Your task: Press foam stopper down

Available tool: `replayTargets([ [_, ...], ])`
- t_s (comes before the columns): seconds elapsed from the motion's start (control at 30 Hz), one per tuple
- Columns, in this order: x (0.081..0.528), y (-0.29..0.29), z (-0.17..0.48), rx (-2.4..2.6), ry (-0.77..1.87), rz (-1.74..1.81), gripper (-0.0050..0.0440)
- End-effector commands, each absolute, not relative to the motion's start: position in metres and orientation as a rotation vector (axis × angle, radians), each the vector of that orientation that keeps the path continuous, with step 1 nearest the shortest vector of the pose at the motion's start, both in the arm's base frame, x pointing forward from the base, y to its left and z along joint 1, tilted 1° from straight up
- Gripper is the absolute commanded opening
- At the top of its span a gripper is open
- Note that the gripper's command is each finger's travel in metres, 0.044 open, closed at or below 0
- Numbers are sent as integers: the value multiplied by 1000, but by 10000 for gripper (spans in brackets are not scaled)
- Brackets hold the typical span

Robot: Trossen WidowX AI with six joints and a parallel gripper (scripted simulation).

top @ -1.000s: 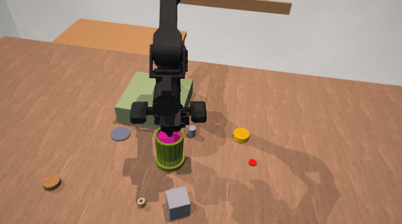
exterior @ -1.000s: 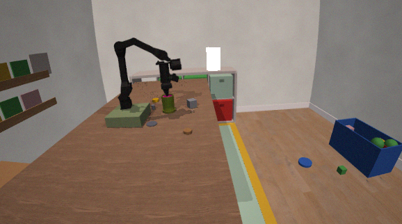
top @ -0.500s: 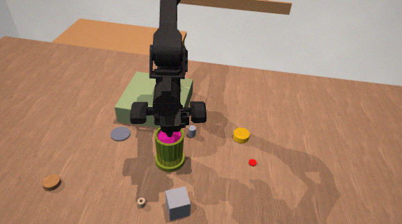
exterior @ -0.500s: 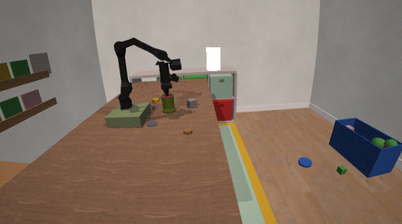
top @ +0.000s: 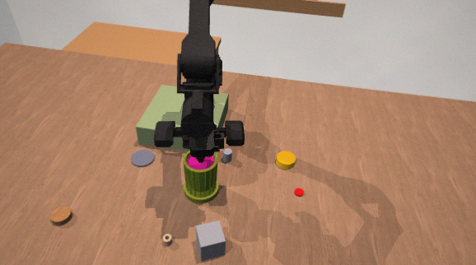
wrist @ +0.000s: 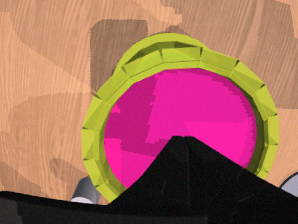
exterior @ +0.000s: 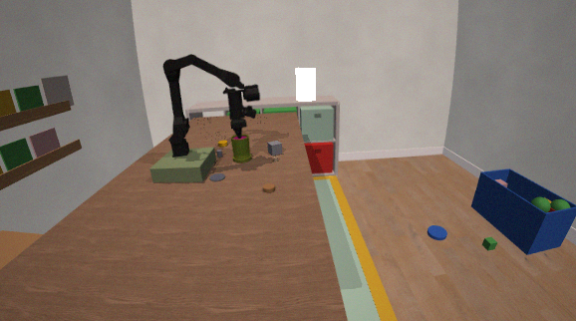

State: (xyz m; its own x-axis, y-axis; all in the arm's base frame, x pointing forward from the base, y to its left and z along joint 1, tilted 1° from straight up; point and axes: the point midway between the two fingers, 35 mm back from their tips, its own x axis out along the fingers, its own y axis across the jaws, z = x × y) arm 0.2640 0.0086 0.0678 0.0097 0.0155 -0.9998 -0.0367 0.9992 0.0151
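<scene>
A ribbed green jar (top: 200, 178) stands upright on the wooden table, also visible in the exterior view (exterior: 241, 150). A magenta foam stopper (top: 200, 164) fills its mouth; in the wrist view the stopper (wrist: 180, 123) sits inside the yellow-green rim (wrist: 93, 143). My gripper (top: 201, 157) is shut, points straight down and its tip touches the stopper's top near the middle; it also shows in the wrist view (wrist: 178, 145). The stopper's top appears at about rim height or slightly below; the arm hides part of it.
A green base block stands behind the jar. Near the jar are a small grey cylinder (top: 227, 155), a grey disc (top: 142, 158), a yellow puck (top: 286, 160), a red dot (top: 299, 192), a grey cube (top: 210, 239), a small ring (top: 166, 239) and a brown disc (top: 61, 215).
</scene>
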Motion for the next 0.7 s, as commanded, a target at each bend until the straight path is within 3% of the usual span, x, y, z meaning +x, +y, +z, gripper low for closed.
replayTargets([
  [0.0,262,8,67,-17,1563,37,0],
  [0.67,267,8,92,-17,1559,37,0],
])
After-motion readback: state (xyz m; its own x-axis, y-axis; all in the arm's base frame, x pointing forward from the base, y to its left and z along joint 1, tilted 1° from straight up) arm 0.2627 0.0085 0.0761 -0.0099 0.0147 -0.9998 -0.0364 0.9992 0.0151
